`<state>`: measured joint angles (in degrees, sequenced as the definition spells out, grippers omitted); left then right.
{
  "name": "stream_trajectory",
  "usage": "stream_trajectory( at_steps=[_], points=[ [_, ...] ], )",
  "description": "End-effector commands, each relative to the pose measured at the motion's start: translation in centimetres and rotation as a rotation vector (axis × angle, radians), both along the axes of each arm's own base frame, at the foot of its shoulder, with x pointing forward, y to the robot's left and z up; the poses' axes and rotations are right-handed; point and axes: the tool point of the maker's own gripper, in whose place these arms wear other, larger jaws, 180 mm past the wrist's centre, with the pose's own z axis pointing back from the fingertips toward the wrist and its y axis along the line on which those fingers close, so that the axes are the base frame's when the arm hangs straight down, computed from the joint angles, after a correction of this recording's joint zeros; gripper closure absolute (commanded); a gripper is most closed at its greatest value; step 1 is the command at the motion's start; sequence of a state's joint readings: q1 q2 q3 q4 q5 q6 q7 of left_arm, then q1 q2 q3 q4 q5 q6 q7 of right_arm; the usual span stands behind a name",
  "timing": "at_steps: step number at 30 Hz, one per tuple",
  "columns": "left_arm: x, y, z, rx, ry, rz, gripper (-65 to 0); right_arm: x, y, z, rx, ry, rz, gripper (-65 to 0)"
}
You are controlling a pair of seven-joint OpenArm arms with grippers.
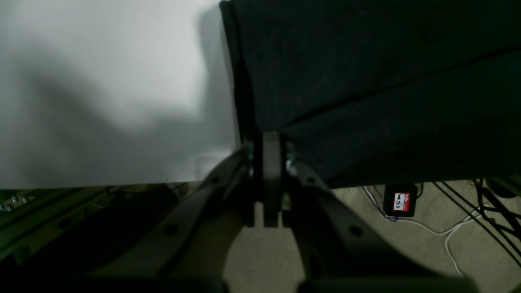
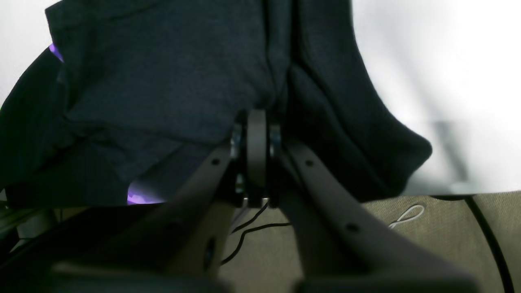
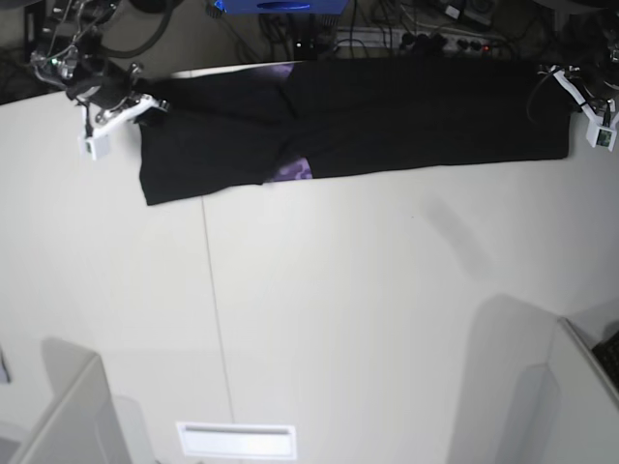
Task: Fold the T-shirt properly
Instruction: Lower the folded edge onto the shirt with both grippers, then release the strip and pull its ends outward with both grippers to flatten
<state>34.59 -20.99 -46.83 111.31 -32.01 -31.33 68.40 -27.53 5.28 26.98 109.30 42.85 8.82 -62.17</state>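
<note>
The black T-shirt lies stretched in a long band along the far edge of the white table, plain side up. A bit of purple print peeks out near its middle fold. My left gripper is shut on the shirt's right end; in the left wrist view the gripper pinches the cloth's edge at the table's rim. My right gripper is shut on the left end; in the right wrist view the gripper clamps bunched cloth, with purple print showing below.
Cables and a power strip lie on the floor behind the table. A small black box with a red name label lies on the carpet below the left gripper. Grey panels stand at the table's near corners. A white slot sits at the front edge.
</note>
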Motion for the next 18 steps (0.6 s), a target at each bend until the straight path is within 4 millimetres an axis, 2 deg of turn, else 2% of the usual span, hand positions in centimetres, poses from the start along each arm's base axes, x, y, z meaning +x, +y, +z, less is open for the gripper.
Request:
stream_trajectory(
  at_steps=[1,3,4,5,9,12,14,16,17,18],
  points=[
    [0.4,0.6,0.8,0.024,-0.018,-0.004,0.0,0.3,-0.4,0.5,-0.007,-0.023,-0.005,-10.4],
    [0.3,0.6,0.9,0.026,-0.017,-0.002,0.0,0.1,-0.3,0.4,-0.006,-0.019,-0.006,-22.4],
    [0.3,0.8,1.0,0.028,-0.019,0.002,-5.1,0.0,-0.4,0.4,-0.007,-0.018,-0.009,-27.0],
    [0.3,0.8,1.0,0.029,-0.02,0.003,-12.3,-0.1,-0.5,0.4,-0.01,-0.021,-0.015,-28.5],
    [0.2,0.8,1.0,0.028,-0.019,0.006,-35.1,0.2,-2.6,1.1,-0.043,-0.097,-0.117,-25.2],
    [0.1,1.8,1.8,0.05,-0.046,0.036,-43.8,0.7,-2.8,2.1,-0.065,-0.148,-0.122,-24.5],
    [-0.3,2.6,2.7,0.061,-0.08,0.081,-43.3,1.2,-1.4,2.8,-0.06,-0.183,-0.052,-24.3],
    [0.0,2.9,3.5,0.043,-0.131,0.115,-35.5,1.5,0.2,3.3,-0.057,-0.225,0.071,-24.2],
    [0.1,2.7,3.5,0.026,-0.143,0.118,-26.2,1.7,1.3,3.4,-0.049,-0.246,0.132,-23.9],
    [0.2,2.6,3.4,0.018,-0.144,0.12,-13.7,1.8,2.2,3.4,-0.039,-0.26,0.181,-22.2]
  ],
)
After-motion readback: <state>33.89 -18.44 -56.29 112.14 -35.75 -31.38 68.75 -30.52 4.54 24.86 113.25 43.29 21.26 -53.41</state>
